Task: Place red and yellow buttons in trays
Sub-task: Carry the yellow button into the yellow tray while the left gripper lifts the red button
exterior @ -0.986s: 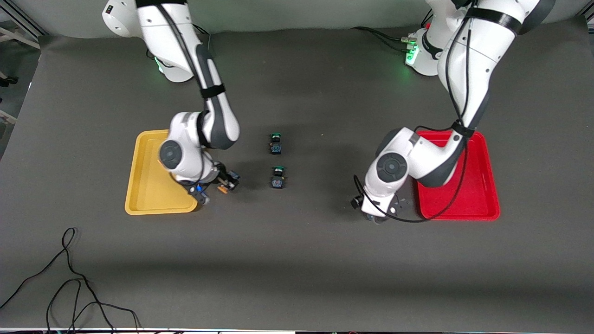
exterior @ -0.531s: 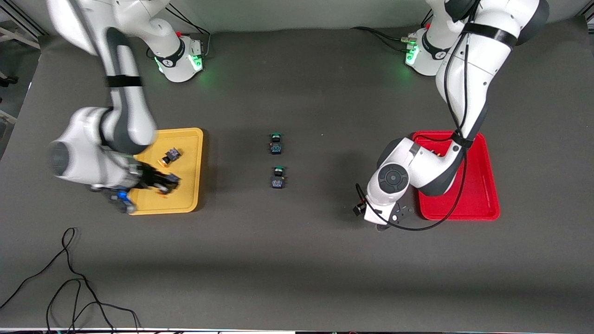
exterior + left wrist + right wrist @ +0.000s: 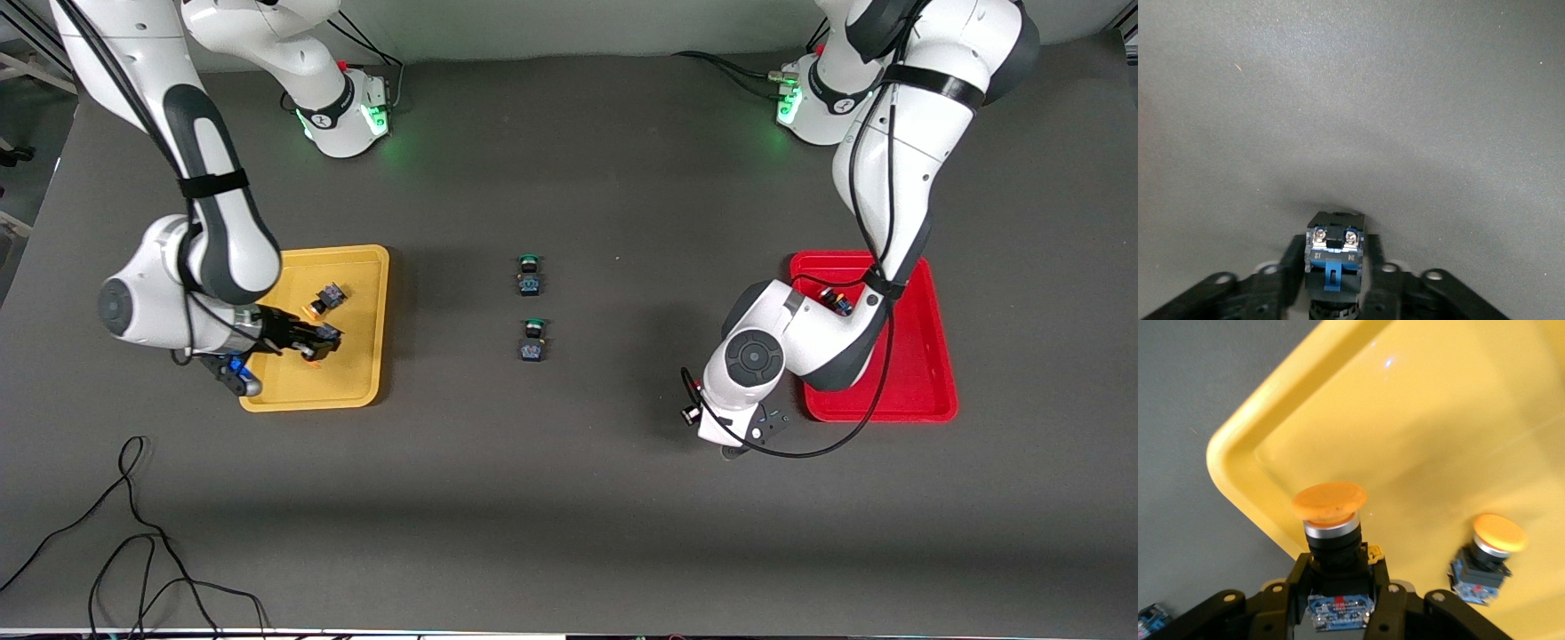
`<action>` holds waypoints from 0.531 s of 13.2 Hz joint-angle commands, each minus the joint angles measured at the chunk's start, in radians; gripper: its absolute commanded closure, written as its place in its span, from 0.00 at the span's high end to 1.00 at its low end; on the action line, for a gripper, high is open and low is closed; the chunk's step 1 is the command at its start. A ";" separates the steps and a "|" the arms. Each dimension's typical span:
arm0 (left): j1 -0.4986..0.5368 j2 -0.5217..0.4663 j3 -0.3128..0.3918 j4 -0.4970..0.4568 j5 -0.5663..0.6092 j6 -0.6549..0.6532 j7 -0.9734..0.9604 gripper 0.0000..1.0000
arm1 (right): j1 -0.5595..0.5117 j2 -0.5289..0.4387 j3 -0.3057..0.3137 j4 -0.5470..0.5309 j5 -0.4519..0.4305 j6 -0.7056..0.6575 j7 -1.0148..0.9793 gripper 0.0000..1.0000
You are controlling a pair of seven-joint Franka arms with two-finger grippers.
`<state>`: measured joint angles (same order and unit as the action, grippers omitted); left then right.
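Our right claw grips an orange-capped push-button switch over the shallow yellow plastic tray, ready for release beside another orange-capped switch. Our left claw clamps a black-and-blue switch over the counter, near the red tray.

The right gripper clamps one yellow button by its black-and-blue body, cap outward, over the yellow tray. A second yellow button lies in that tray beside it. The left gripper clamps a button, cap hidden, beside the red tray, which holds a red button.
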<state>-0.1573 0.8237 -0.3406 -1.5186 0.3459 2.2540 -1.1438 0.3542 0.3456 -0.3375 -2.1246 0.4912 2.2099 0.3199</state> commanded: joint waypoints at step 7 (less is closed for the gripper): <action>0.149 -0.203 -0.006 0.192 -0.051 -0.528 0.405 0.00 | -0.023 0.003 0.044 -0.018 -0.023 0.079 -0.004 1.00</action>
<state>-0.0527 0.7399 -0.3421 -1.3033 0.3458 1.8218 -0.8704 0.3365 0.3703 -0.3040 -2.1437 0.4908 2.2794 0.3194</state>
